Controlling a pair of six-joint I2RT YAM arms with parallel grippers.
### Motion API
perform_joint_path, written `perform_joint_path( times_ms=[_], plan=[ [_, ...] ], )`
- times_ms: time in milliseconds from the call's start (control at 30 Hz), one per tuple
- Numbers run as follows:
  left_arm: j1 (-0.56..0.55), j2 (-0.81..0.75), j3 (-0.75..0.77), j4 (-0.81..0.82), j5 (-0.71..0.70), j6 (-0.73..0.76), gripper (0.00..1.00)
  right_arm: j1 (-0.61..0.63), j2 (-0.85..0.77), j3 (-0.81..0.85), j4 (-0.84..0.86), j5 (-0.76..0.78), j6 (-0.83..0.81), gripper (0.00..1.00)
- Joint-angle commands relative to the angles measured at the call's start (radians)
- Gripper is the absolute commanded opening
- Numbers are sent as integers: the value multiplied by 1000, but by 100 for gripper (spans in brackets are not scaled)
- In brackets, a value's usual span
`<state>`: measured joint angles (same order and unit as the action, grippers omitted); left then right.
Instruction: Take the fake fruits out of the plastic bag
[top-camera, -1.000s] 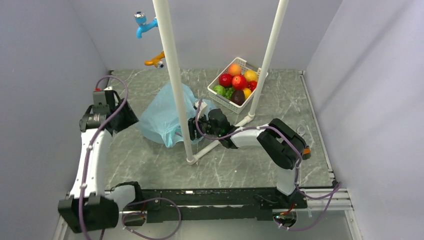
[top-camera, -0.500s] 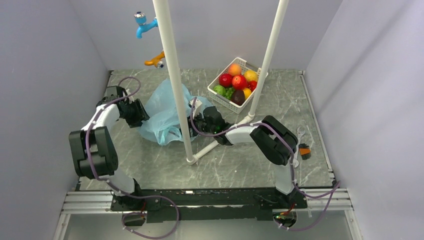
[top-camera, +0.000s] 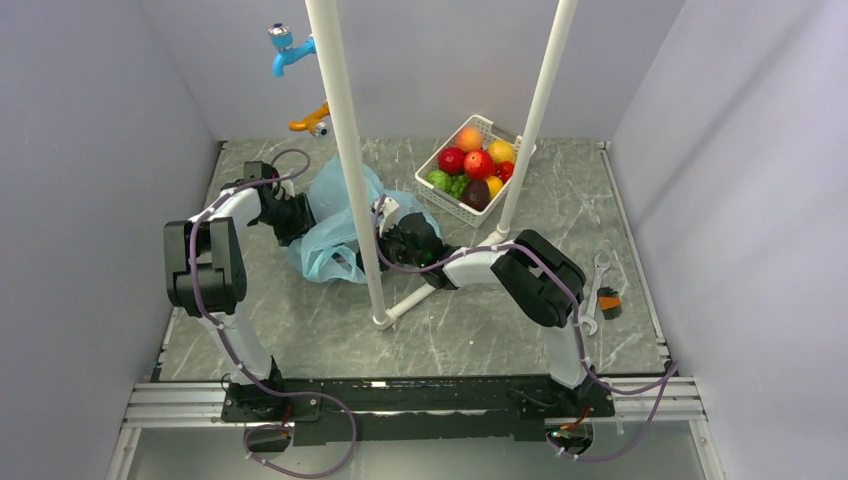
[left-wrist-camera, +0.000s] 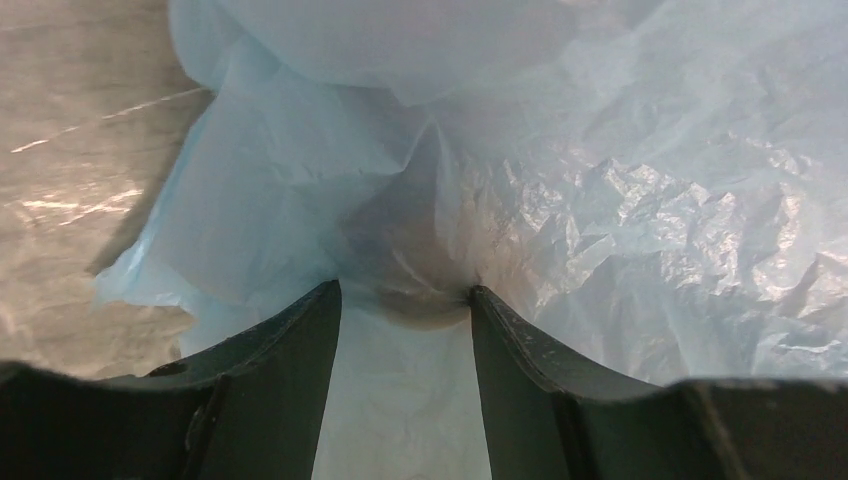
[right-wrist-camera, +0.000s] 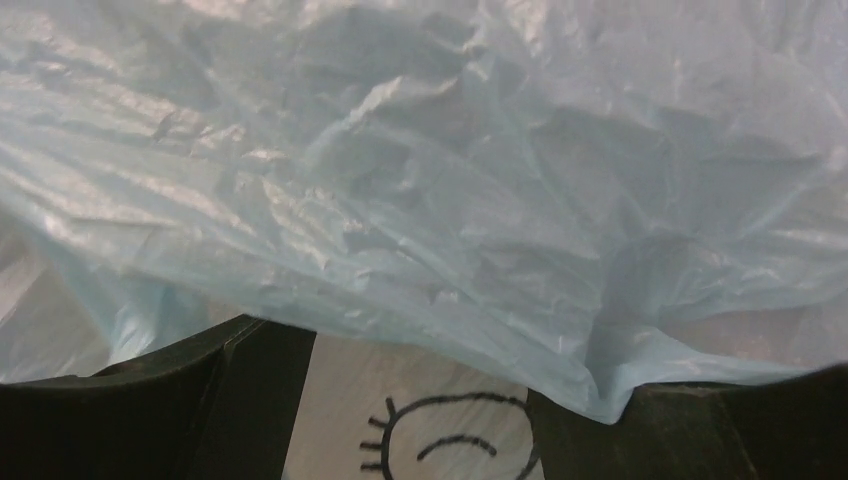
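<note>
The light-blue plastic bag (top-camera: 335, 225) lies crumpled left of the table's middle, behind a white pole. My left gripper (top-camera: 290, 215) presses into its left side. In the left wrist view that gripper (left-wrist-camera: 405, 295) is open, with its fingertips (left-wrist-camera: 325, 300) on either side of a round brownish-orange lump (left-wrist-camera: 410, 265) under the film. It looks like bunched plastic; the fake fruits are in the white basket. My right gripper (top-camera: 395, 240) is at the bag's right side. In its wrist view it (right-wrist-camera: 420, 360) stands open over the white printed panel (right-wrist-camera: 400, 400), with blue film (right-wrist-camera: 430, 200) draped over the fingertips.
Two white poles (top-camera: 345, 150) (top-camera: 535, 110) rise from a joined foot (top-camera: 382, 320) in front of the bag. A white slotted basket (top-camera: 440, 195) with several red, orange, green and dark fruits stands back right. A blue tap (top-camera: 285, 45) hangs at the back. A wrench (top-camera: 598, 290) lies at the right.
My left arm swung in from the far left and reached the bag's left side. My right gripper pushed a little further into the bag and opened wider. The bag is squeezed narrower.
</note>
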<state>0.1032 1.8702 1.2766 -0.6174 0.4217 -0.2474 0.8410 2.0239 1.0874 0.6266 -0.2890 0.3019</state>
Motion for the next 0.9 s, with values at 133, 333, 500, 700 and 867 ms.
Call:
perform_joint_path(
  times_ms=[133, 333, 500, 700, 867],
  plan=[
    [-93, 26, -16, -67, 13, 96, 57, 8, 41, 85, 0, 169, -29, 76],
    [-97, 26, -19, -58, 52, 94, 56, 8, 89, 158, -42, 212, -63, 80],
    [-97, 26, -16, -60, 57, 95, 56, 11, 154, 236, -74, 185, -93, 80],
    [-97, 22, -16, -58, 66, 93, 56, 13, 218, 283, -99, 174, -98, 77],
    [-122, 21, -13, -58, 71, 92, 56, 17, 257, 340, -134, 153, -99, 64]
  ],
)
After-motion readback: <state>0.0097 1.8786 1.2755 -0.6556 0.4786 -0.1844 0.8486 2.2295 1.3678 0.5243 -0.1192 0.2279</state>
